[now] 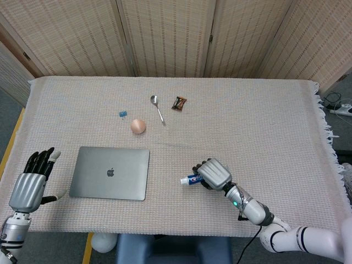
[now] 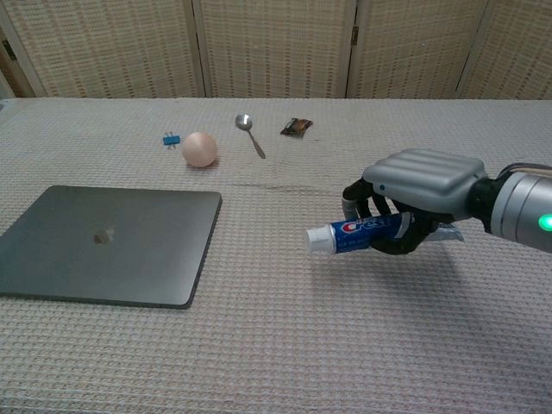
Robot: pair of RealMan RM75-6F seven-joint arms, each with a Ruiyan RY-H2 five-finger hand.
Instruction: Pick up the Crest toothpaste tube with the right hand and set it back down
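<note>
The blue Crest toothpaste tube (image 2: 355, 234) with a white cap hangs level above the cloth, cap pointing left. My right hand (image 2: 417, 200) grips it from above, fingers curled around its body; the tube's tail sticks out to the right past the hand. From the head view the same tube (image 1: 191, 179) pokes out left of the right hand (image 1: 213, 174), near the table's front middle. My left hand (image 1: 34, 182) hovers at the table's left front corner, fingers spread and holding nothing.
A closed grey laptop (image 1: 111, 172) lies left of the tube. Further back are a peach ball (image 1: 138, 126), a blue binder clip (image 1: 123, 114), a spoon (image 1: 158, 108) and a small dark wrapper (image 1: 179, 103). The woven tablecloth (image 1: 275, 126) covers the table.
</note>
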